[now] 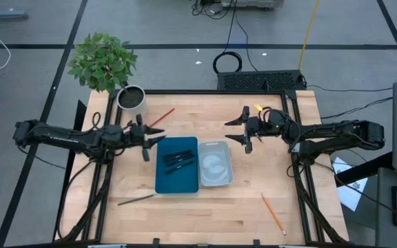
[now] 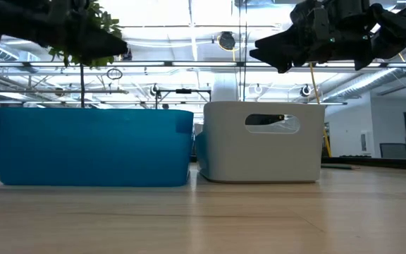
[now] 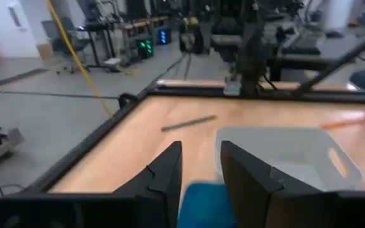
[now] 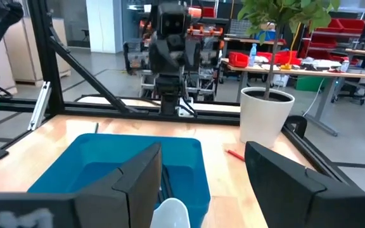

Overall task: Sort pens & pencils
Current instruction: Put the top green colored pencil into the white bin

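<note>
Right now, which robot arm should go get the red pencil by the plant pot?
Probably the left. The left gripper hangs open just beside the red pencil near the pot. The right gripper, also open, sits past the white tray, farther away.

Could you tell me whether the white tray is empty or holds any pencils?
Empty: the high view shows only the bare floor of the white tray; four pencils lie on the table.

Blue tray (image 1: 167,182): on the wooden table (image 1: 205,213), just ahead of the left gripper (image 1: 154,141). White bin (image 1: 215,183): set against the tray, just ahead of the right gripper (image 1: 238,129). Potted plant (image 1: 102,62): pale pot, table corner, near the left gripper.
</note>
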`<action>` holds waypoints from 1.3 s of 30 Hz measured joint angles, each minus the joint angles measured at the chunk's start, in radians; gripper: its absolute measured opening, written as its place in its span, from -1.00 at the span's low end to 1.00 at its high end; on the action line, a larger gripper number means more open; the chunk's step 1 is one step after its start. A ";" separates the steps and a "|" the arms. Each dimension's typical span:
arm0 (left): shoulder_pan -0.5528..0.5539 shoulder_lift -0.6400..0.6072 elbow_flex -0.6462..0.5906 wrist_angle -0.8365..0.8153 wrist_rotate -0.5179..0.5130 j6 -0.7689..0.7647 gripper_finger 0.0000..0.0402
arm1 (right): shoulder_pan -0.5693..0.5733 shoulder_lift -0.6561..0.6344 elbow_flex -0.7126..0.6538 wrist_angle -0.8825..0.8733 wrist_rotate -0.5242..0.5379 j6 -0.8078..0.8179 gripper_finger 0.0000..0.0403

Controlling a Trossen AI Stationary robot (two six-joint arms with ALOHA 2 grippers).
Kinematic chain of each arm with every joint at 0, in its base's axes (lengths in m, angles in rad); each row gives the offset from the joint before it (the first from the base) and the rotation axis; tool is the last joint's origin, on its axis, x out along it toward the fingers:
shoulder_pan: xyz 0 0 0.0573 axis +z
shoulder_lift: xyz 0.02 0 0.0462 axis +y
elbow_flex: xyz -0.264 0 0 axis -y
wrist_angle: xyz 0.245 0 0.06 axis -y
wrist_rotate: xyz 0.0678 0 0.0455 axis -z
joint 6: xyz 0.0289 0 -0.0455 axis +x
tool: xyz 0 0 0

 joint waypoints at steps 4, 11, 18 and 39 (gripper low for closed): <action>0.002 -0.014 -0.008 0.009 0.045 -0.003 -0.44 | 0.000 0.000 0.000 0.004 0.000 0.000 0.07; 0.001 -0.013 -0.007 0.018 0.046 0.016 -0.44 | 0.000 0.000 0.000 0.003 0.000 0.001 0.07; 0.002 -0.013 -0.007 0.018 0.046 0.016 -0.44 | 0.000 0.000 0.000 -0.020 0.066 0.009 0.07; 0.002 -0.012 -0.007 0.018 0.045 0.015 -0.44 | -0.179 0.097 0.000 -0.703 0.672 0.384 0.07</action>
